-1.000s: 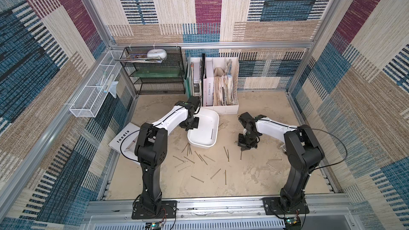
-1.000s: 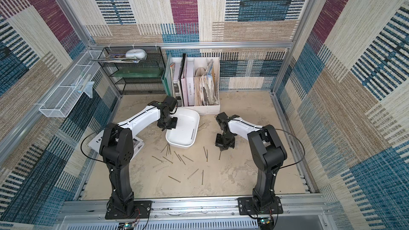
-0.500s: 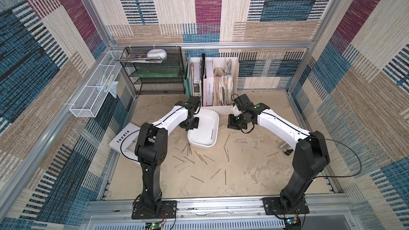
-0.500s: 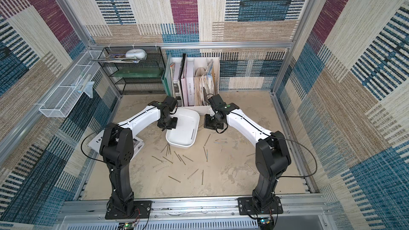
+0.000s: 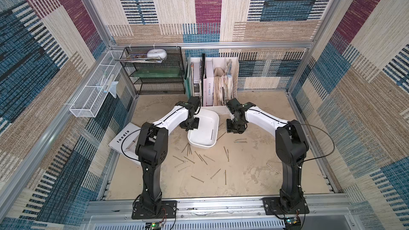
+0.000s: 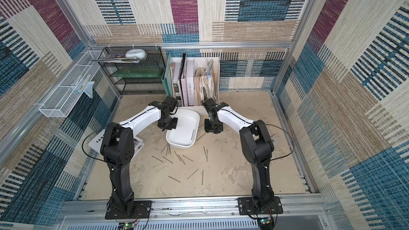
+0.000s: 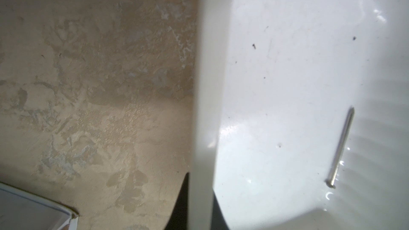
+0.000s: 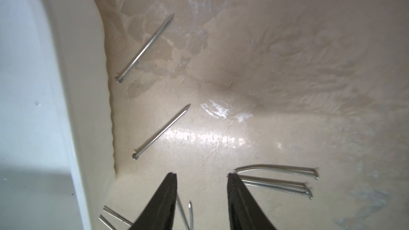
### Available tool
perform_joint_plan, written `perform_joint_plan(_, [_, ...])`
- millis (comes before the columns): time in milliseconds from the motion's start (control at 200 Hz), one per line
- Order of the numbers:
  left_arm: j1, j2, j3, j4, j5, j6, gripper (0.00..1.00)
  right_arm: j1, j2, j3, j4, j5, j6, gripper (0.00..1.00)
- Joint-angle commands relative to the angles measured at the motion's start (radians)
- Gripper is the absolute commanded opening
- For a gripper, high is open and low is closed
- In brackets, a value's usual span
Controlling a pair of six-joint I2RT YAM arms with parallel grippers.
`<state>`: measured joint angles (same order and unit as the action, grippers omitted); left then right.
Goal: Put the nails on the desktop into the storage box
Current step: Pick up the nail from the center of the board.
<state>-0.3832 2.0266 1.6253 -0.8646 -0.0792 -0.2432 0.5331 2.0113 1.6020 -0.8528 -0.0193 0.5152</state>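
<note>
Nails (image 8: pixel 162 130) are lying on the desktop (image 5: pixel 254 173) at the storage box's (image 5: pixel 201 144) three and six o'clock — one inside. Its wall is being pinched by the left gripper (image 7: pixel 200 184); the right gripper (image 8: pixel 201 174), parted and empty, should be centred astride one shank.

Both top views look steeply down from high above the front edge, taking in the whole desktop (image 5: pixel 254 173), the 2 arms (image 5: pixel 170 117) (image 5: pixel 263 118) and the back wall (image 5: pixel 208 7), with the storage box (image 5: pixel 200 127) (image 6: pixel 183 129) near mid-frame. The left wrist camera sits close over that box's rim (image 7: pixel 203 85) and 1 nail (image 7: pixel 342 149) inside. The right wrist camera looks close past the right gripper (image 8: pixel 201 174) at nails (image 8: pixel 162 130) beside the same box's wall (image 8: pixel 84 85).
</note>
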Motion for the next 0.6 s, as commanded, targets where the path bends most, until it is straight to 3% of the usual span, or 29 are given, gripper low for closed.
perform_joint_plan(0, [0.000,0.004,0.013,-0.004,0.010,0.008,0.00,-0.001,-0.036,-0.022,-0.063,0.075,-0.093,0.43])
perform_joint_plan(105, [0.000,0.005,0.010,-0.005,0.012,0.008,0.00,-0.043,-0.112,-0.130,-0.084,0.199,-0.083,0.42])
perform_joint_plan(351, [0.001,0.015,0.013,-0.006,0.028,0.005,0.00,-0.227,-0.443,-0.508,-0.020,0.168,0.063,0.47])
perform_joint_plan(591, [0.000,0.017,0.015,-0.007,0.044,0.005,0.00,-0.271,-0.552,-0.703,-0.061,0.161,0.116,0.49])
